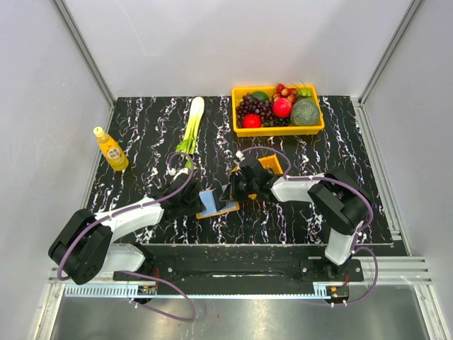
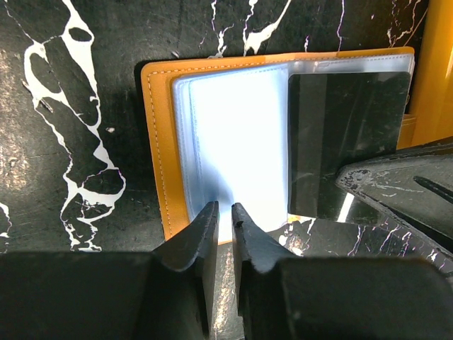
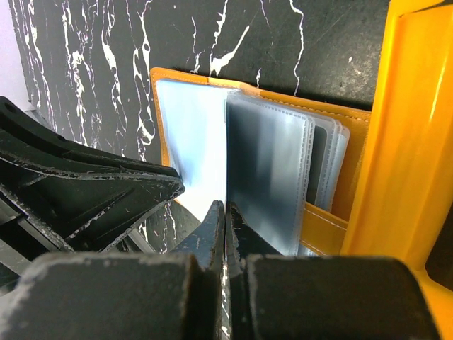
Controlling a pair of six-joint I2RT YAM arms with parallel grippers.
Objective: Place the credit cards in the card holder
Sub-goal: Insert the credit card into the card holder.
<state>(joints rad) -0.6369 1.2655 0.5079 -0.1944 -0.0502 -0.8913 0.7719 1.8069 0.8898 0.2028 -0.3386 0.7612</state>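
Note:
The orange card holder (image 2: 156,142) lies open on the table, also in the top view (image 1: 228,207) and the right wrist view (image 3: 164,106). Pale blue plastic sleeves lie flat on its left half. My left gripper (image 2: 225,212) is almost shut, its tips at the near edge of those sleeves, with nothing visibly between them. My right gripper (image 3: 225,209) is shut on the edge of a black card and holds it upright.
A small orange raised-wall tray (image 1: 272,164) stands right behind the holder, close to my right gripper (image 1: 236,193). A yellow fruit basket (image 1: 277,129) is at the back, a leek (image 1: 191,124) is back centre, and a yellow bottle (image 1: 111,149) stands at the left.

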